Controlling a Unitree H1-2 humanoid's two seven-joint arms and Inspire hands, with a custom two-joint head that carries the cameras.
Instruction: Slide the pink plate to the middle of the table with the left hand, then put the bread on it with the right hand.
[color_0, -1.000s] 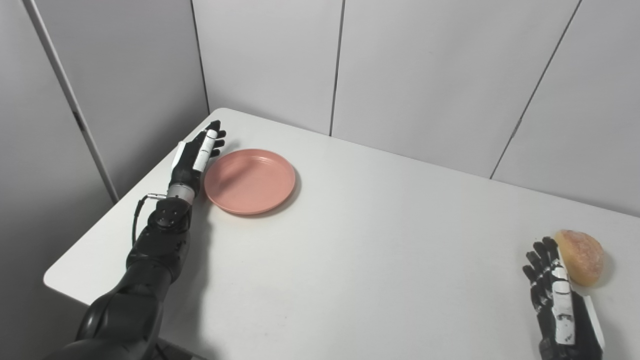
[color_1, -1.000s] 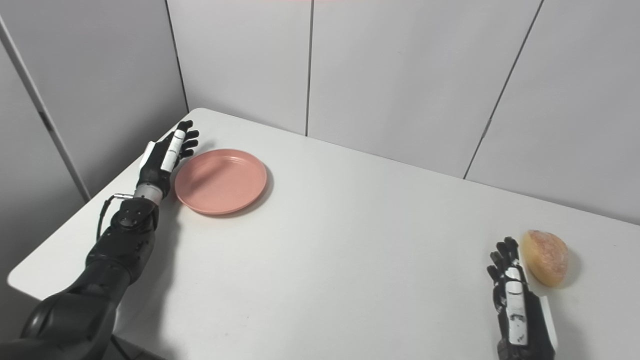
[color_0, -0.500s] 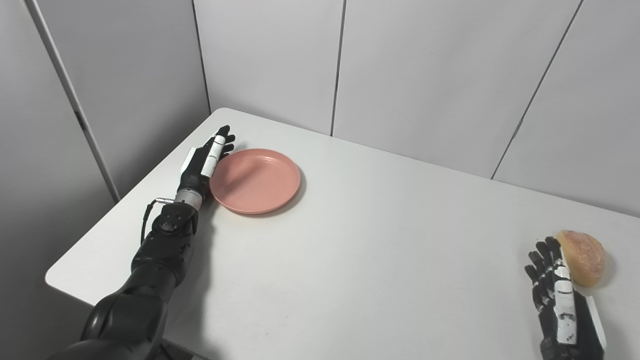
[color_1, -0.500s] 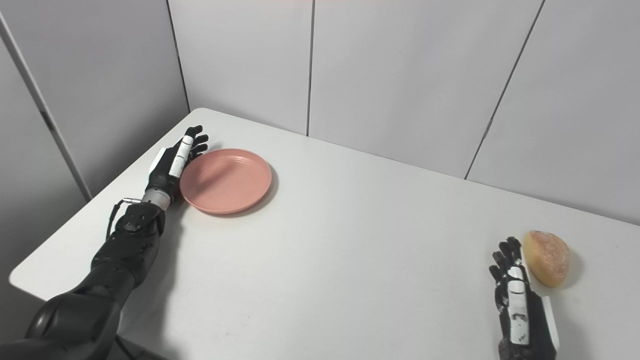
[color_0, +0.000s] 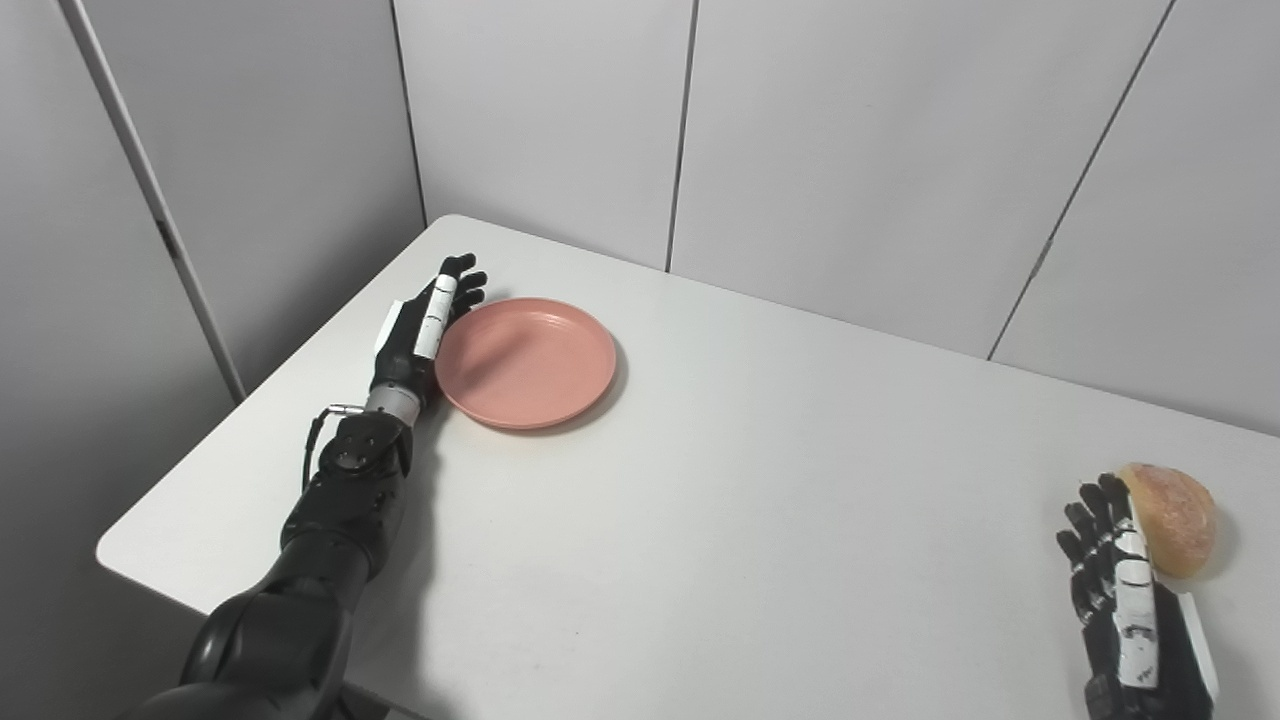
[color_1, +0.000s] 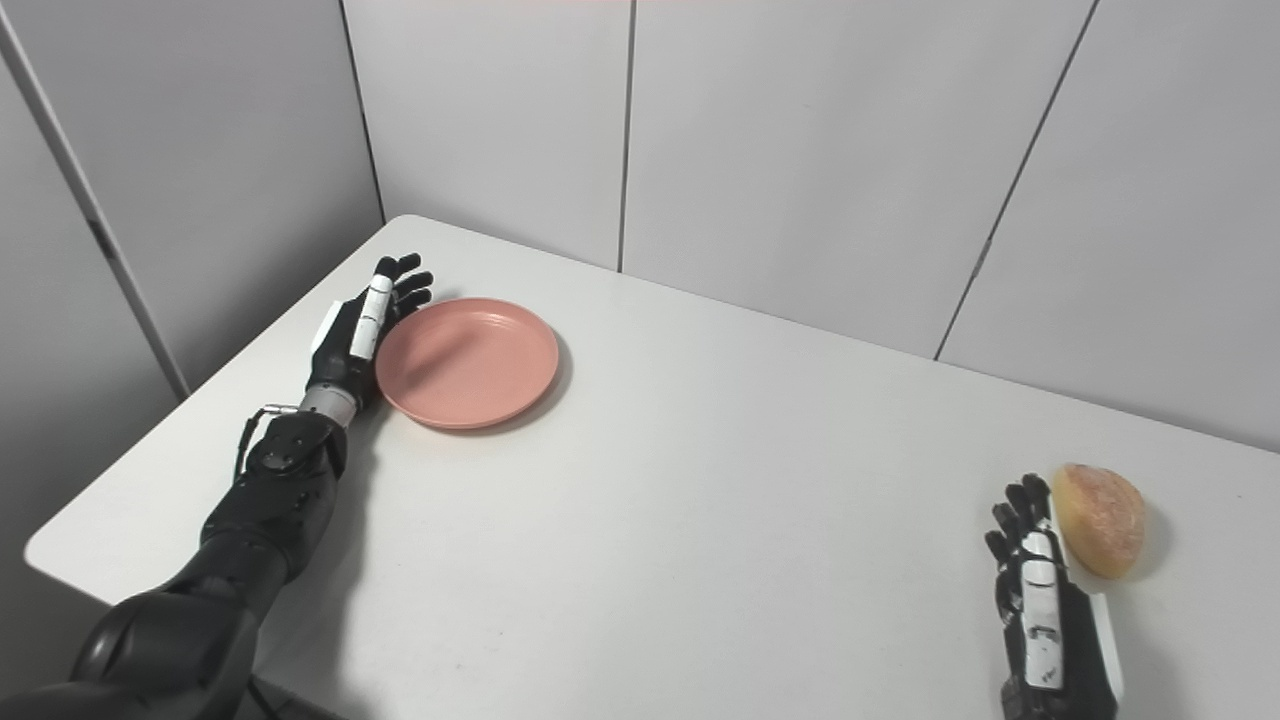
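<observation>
Left eye view shows your left hand (color_0: 420, 328), fingers flat and holding nothing, now pressed against the plate (color_0: 527, 362) rim, nudging it slightly rightward (still far left on the desk (color_0: 740, 500)), while the right hand (color_0: 1130, 610) waits open beside the bread (color_0: 1172, 518).

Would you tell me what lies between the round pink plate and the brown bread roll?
The open right hand, just left of the bread: both eye views show it and bare white table between the round pink plate and the brown bread roll.

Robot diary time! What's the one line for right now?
left hand: open, flat against plate left rim | plate: far left of table | right hand: open beside bread | bread: not on plate
</observation>
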